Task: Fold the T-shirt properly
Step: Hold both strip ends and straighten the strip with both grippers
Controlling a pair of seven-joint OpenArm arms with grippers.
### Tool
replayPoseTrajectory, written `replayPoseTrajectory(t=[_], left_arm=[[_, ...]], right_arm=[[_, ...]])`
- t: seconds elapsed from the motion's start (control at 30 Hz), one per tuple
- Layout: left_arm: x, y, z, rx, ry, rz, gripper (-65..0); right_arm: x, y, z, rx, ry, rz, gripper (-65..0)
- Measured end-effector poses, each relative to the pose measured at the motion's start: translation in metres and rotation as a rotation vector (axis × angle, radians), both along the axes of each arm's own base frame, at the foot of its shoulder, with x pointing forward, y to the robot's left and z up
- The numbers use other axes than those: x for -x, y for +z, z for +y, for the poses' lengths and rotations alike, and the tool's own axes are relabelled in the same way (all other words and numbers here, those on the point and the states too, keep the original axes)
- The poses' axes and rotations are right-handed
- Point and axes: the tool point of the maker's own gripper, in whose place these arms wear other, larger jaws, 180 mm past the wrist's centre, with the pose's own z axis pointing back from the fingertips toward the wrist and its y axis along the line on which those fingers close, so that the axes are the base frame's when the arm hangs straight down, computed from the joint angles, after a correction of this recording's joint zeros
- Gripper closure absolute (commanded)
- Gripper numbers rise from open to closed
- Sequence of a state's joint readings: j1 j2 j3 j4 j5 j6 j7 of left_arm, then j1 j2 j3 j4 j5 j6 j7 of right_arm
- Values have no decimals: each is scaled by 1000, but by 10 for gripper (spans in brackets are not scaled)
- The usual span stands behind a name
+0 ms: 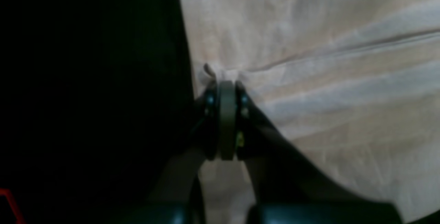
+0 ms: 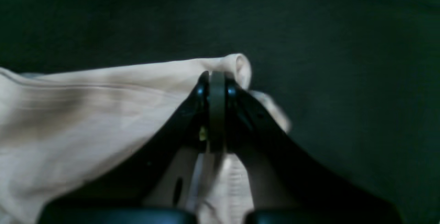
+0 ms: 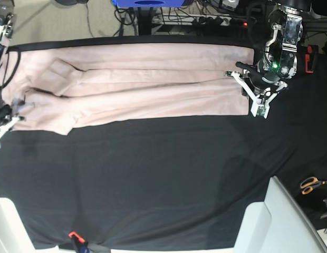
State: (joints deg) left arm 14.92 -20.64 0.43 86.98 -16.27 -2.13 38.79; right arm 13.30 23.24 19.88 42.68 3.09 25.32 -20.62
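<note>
Pinching the hem edge, the left gripper (image 1: 226, 88) holds the pale pink cotton T-shirt (image 3: 142, 87) at its right end; the right gripper (image 2: 216, 79) pinches the left end. It lies stretched along the black-clothed worktop's (image 3: 163, 179) far edge; no writing shows.

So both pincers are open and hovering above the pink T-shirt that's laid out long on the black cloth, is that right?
Not quite. Both pincers are shut on the T-shirt, not open. The left wrist view shows the left pincer pinching its edge, and the right wrist view shows the right pincer clamped on a bunched corner. The rest holds: the shirt lies stretched long on the black cloth.
</note>
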Motion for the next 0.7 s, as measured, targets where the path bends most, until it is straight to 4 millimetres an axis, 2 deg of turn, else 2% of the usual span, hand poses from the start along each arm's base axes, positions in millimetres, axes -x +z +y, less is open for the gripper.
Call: replayPoseTrajectory(t=[0.17, 0.3, 0.4, 0.57, 0.63, 0.7], left_arm=[[0, 0, -1, 1, 0, -1, 0], [-1, 1, -1, 2, -1, -4, 0], [-1, 1, -1, 2, -1, -4, 0], [-2, 2, -1, 3, 1, -7, 0], [-3, 3, -1, 3, 2, -11, 0], [-3, 3, -1, 4, 2, -14, 0]], right_arm=[[1, 2, -4, 7, -3, 2, 0], [2, 5, -22, 66, -83, -1, 0], [0, 11, -25, 83, -82, -13, 0], [-18, 63, -22, 190, -15, -169, 0], [-18, 76, -11, 211, 17, -214, 0], [-14, 81, 4, 212, 52, -232, 0]])
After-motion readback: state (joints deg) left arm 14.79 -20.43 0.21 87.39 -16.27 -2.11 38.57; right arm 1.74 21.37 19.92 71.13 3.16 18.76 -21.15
